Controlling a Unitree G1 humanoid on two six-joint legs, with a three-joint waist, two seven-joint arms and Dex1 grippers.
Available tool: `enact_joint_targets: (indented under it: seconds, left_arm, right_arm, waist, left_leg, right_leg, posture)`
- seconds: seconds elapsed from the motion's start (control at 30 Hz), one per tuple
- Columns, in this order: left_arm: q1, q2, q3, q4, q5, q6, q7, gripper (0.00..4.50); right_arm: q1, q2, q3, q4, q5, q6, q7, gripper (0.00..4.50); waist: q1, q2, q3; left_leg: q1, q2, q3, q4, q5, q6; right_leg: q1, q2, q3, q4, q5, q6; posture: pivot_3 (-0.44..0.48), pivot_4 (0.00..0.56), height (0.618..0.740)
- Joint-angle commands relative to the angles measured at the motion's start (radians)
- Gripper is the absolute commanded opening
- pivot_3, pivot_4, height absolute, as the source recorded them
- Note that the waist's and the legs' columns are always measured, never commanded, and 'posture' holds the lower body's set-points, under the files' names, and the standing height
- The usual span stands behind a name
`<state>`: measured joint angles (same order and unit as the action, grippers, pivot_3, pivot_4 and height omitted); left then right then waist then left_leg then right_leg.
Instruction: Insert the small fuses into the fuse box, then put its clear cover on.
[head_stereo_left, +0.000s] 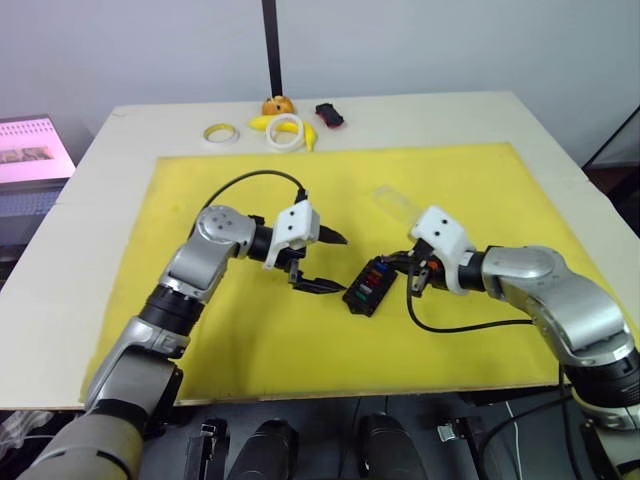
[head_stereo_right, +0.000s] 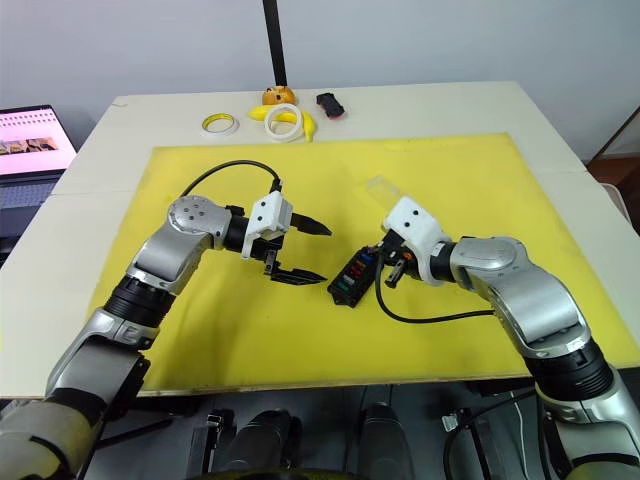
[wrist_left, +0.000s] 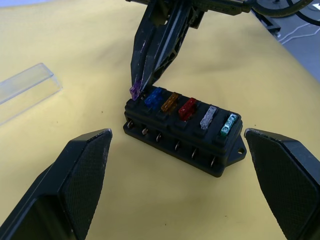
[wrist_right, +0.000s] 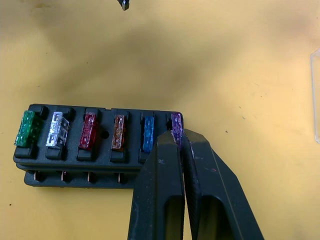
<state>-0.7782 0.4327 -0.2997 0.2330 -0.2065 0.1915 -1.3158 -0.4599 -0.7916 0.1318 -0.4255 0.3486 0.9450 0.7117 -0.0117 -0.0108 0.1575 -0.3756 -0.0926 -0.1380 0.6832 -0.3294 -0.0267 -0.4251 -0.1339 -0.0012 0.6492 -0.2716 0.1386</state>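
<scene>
Right gripper (wrist_right: 177, 137) pinching purple fuse (wrist_right: 176, 121) in fuse box (wrist_right: 100, 165) | left gripper (head_stereo_left: 322, 263) wide open, empty

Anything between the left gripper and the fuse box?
Nothing. The open left gripper's lower fingertip is right by the fuse box, seen in both eye views.

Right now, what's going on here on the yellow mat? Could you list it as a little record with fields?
fuse box: black, on the yellow mat
fuses seated: green, grey, red, orange, blue
purple fuse: at the end slot, pinched by the right gripper
left gripper: open, empty, beside the box
clear cover: lying on the mat, apart from the box
table edge: tape rings, banana, toy car
</scene>
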Motion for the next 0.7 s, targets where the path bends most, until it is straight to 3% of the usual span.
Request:
enact_joint_targets:
  seconds: [0.03,0.7]
  left_arm:
    - [-0.002,0.009,0.022,-0.036,-0.012,0.0,0.001,4.5]
    - [0.019,0.009,0.022,-0.057,-0.013,0.001,0.013,4.5]
  right_arm:
    - [-0.007,-0.006,0.007,0.006,-0.013,-0.01,0.005,0.02]
    - [-0.083,-0.022,0.051,0.041,-0.016,0.033,0.076,0.02]
  waist:
    - [0.0,0.0,0.0]
    - [0.0,0.0,0.0]
  left_leg:
    - [0.0,0.0,0.0,0.0,0.0,0.0]
    - [0.0,0.0,0.0,0.0,0.0,0.0]
  right_leg:
    - [0.0,0.0,0.0,0.0,0.0,0.0]
    - [0.0,0.0,0.0,0.0,0.0,0.0]
  posture:
    - [0.0,0.15,0.74]
    - [0.0,0.15,0.74]
